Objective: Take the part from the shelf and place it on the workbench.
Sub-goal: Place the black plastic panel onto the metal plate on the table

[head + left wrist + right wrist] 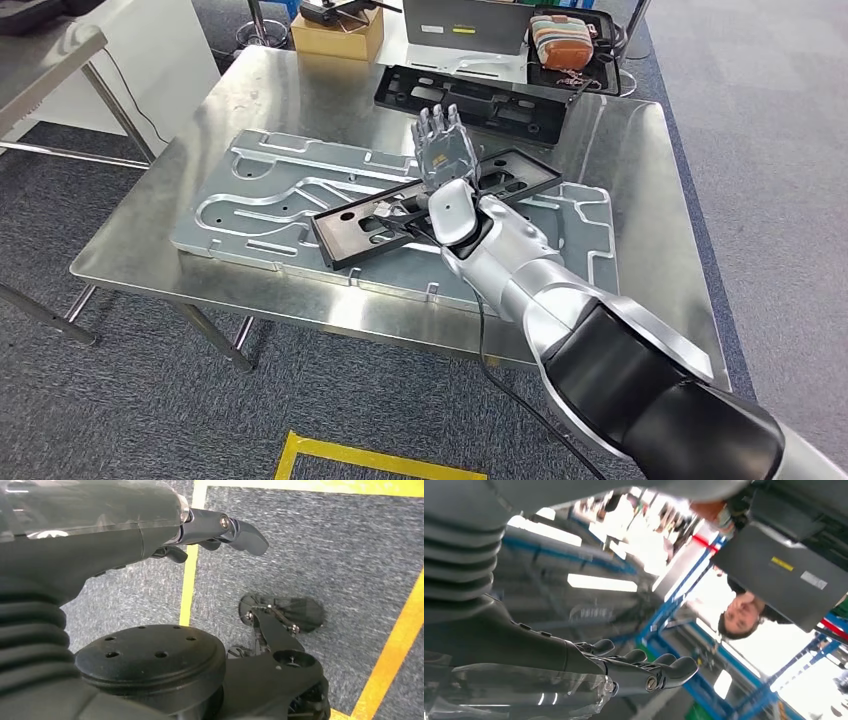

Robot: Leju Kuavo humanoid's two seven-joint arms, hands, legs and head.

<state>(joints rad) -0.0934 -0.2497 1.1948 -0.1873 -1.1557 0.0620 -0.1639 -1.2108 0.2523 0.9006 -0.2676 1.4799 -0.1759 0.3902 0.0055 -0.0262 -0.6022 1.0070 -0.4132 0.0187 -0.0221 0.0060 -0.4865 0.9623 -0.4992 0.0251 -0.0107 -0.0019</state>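
Above part — right hand outspread

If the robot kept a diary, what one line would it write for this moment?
right robot hand: open, raised above black part | black part: lying across metal plate on workbench | left robot hand: hanging over floor, holding nothing

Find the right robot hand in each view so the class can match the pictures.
Head view: right robot hand at centre, fingers spread, above the black part on the workbench.
Left wrist view: looks down at grey carpet with yellow floor tape.
Right wrist view: lower middle, fingers extended.
Shared landmark: the yellow floor tape, head and left wrist views.
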